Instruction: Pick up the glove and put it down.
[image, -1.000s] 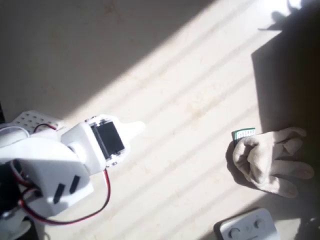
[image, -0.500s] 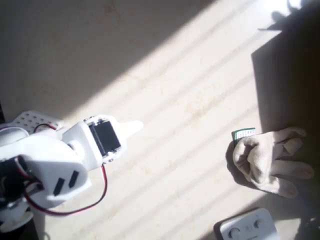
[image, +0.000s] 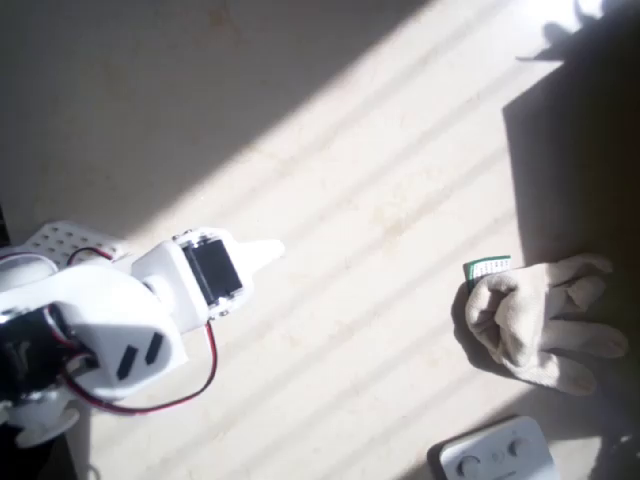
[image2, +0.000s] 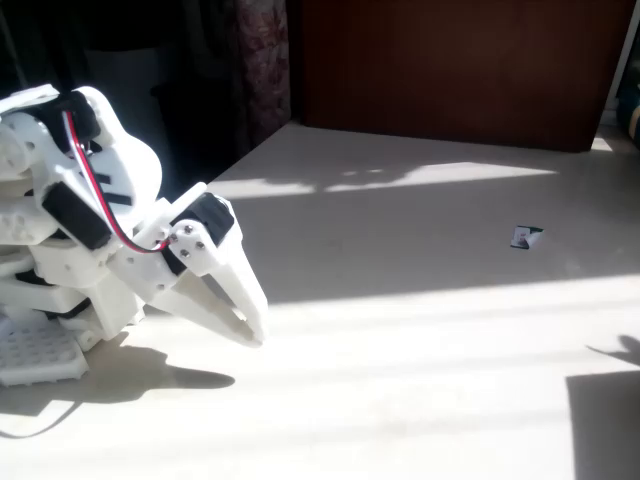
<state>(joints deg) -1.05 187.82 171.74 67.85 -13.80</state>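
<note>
Arm low at the left, glove waiting far across the table.

In the overhead view the white gripper (image: 262, 253) points out from the lower left of the frame, and in the fixed view its fingers (image2: 240, 300) lie together, nothing between them. The glove (image: 535, 320) sits crumpled at the right edge, well apart from the arm, its upper left corner touching a small green card (image: 486, 268), with a grey device (image: 497, 454) below it. It looks soft, light and floppy. A pinch on the bunched cuff fold at its left side seems the safest bite, clear of the card.
</note>
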